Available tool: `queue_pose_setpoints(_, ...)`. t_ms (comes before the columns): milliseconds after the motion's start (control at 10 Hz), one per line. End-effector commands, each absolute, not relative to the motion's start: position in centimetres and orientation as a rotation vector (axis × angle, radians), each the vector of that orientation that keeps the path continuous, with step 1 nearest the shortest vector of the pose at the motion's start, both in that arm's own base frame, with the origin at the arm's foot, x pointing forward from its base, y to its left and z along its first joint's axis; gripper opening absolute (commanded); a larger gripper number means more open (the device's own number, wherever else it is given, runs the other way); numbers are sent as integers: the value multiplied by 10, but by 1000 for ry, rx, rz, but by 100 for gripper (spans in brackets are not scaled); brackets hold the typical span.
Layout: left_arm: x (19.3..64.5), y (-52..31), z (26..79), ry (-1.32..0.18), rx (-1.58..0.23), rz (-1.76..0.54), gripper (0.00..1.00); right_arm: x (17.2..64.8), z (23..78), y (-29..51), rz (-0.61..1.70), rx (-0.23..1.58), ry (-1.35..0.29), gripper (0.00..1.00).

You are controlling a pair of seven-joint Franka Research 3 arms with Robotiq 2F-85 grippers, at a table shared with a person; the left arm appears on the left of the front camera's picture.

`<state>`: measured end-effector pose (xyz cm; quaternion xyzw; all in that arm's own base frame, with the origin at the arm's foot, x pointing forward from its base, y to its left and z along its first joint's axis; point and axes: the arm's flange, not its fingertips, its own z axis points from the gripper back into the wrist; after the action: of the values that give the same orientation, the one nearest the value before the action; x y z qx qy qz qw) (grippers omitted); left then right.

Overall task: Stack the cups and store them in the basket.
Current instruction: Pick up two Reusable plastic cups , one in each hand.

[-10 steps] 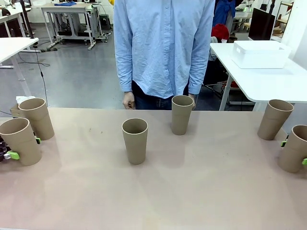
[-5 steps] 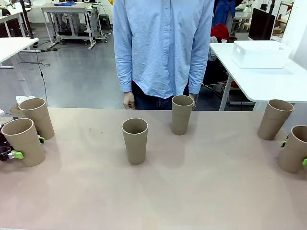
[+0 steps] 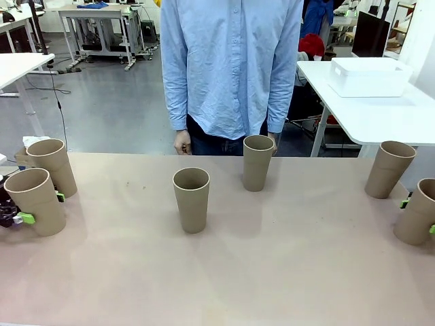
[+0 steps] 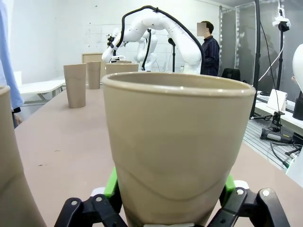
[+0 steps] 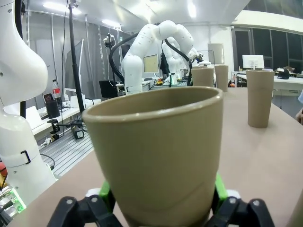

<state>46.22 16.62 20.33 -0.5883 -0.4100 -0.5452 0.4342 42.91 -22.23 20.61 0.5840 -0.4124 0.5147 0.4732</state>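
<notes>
Several tan cups stand on the table. My left gripper [image 3: 43, 208] is shut on the cup [image 3: 32, 192] at the left edge; in the left wrist view its green pads [image 4: 111, 182] press both sides of that cup [image 4: 177, 132]. Another cup [image 3: 53, 165] stands just behind it. My right gripper [image 3: 419, 217] holds the cup [image 3: 421, 201] at the right edge, with green pads [image 5: 105, 191] against both its sides [image 5: 156, 142]. Free cups stand at the middle [image 3: 191, 199], far middle [image 3: 257, 161] and far right [image 3: 389, 168]. The white basket [image 3: 370, 76] sits on a side table.
A person in a light blue shirt [image 3: 231, 68] stands at the far edge, one hand [image 3: 182, 142] hanging by the table. The tabletop [image 3: 272, 272] in front of the middle cups is bare. White side tables [image 3: 380, 119] stand beyond the far right.
Both grippers have closed onto their cups. The left cup has shifted a little to the right. The right cup has stayed in place.
</notes>
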Motion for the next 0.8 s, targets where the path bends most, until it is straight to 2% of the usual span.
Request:
queue_pose_setpoints(0, 451, 161, 203, -1086, -1432, -1382, 82, 423, 209, -221, 1270, 1411, -1060, 80)
queue_pose_setpoints(100, 450, 162, 204, -1092, -1428, -1387, 64, 423, 209, -221, 1274, 1404, -1066, 60)
queue_pose_setpoints(200, 449, 163, 204, -1102, -1426, -1397, 63, 423, 209, -221, 1283, 1410, -1071, 75)
queue_pose_setpoints(300, 448, 163, 205, -1113, -1426, -1402, 45, 422, 210, -220, 1284, 1414, -1080, 40)
queue_pose_setpoints(400, 450, 163, 206, -1120, -1477, -1408, 44, 423, 212, -219, 1306, 1460, -1043, 55)
queue_pose_setpoints(500, 467, 167, 209, -1074, -1440, -1373, 44, 429, 207, -223, 1258, 1429, -1020, 55)
queue_pose_setpoints(700, 467, 167, 209, -1074, -1440, -1373, 44, 429, 207, -223, 1258, 1429, -1020, 55)
